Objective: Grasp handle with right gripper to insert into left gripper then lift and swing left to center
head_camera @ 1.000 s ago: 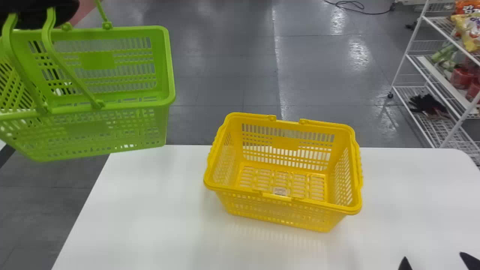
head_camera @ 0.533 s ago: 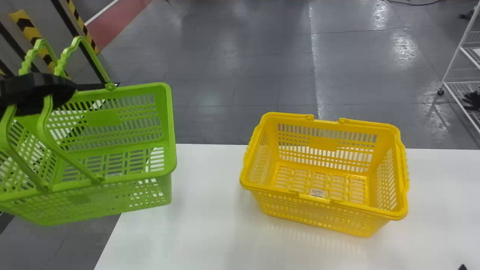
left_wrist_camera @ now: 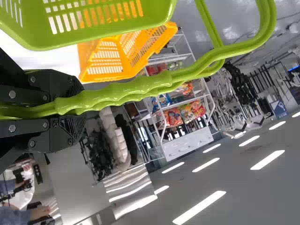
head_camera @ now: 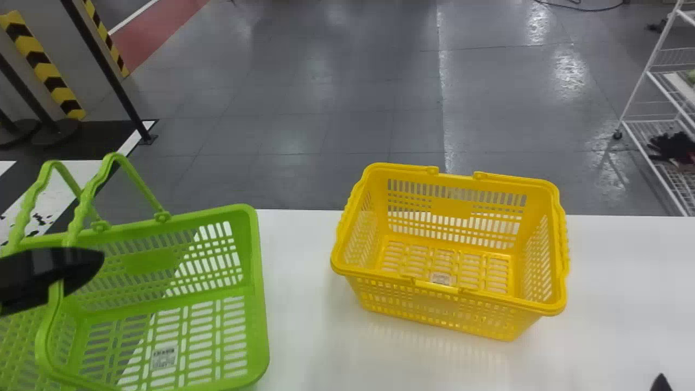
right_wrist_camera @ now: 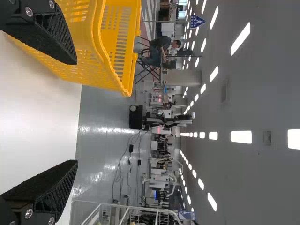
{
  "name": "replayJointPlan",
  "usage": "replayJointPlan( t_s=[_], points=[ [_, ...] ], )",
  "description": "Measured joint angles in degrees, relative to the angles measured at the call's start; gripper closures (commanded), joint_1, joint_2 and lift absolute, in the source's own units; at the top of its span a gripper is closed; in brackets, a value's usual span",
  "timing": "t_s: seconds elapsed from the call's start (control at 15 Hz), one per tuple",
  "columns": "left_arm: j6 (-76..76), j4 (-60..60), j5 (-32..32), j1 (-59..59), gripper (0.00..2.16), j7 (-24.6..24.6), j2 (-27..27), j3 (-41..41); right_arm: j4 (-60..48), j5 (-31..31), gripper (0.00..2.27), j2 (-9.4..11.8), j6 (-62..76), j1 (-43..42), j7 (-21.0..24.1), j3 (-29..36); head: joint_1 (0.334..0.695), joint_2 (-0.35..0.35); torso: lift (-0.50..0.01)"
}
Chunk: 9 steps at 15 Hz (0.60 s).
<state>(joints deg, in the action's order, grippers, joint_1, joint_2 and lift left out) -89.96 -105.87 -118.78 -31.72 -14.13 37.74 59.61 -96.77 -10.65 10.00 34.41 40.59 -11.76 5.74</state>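
White table here, green basket hanging at its left, yellow basket sitting on top. Left hand has the green one's handles pinched tight; right hand is at the near right, spread wide lol.

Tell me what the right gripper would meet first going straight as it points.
Probably the yellow basket: one finger of the right gripper overlaps it in the right wrist view, though depth is unclear and it might pass beside. Between the fingers, the way looks free.
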Motion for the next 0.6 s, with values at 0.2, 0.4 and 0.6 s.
replayJointPlan(
  t_s=[0.2, 0.4, 0.6],
  points=[
    [0.0, -7.2, -0.9, -4.3, 2.13, 0.5, -7.3, 2.0, 0.1, -0.6, 0.04, 0.5, 0.0, -0.3, -0.6, 0.1, 0.695, 0.087, -0.093],
    [0.0, -15.6, -4.0, -7.8, 2.13, 2.5, -12.6, 3.3, 0.5, -0.8, 0.04, 0.9, -0.1, -0.8, -0.6, 0.2, 0.695, 0.018, -0.093],
    [0.0, -24.3, -6.0, -9.5, 2.13, 4.3, -17.3, 0.8, 0.9, -1.2, 0.04, 1.1, -0.1, -1.2, -0.9, 0.1, 0.695, -0.126, -0.093]
  ],
)
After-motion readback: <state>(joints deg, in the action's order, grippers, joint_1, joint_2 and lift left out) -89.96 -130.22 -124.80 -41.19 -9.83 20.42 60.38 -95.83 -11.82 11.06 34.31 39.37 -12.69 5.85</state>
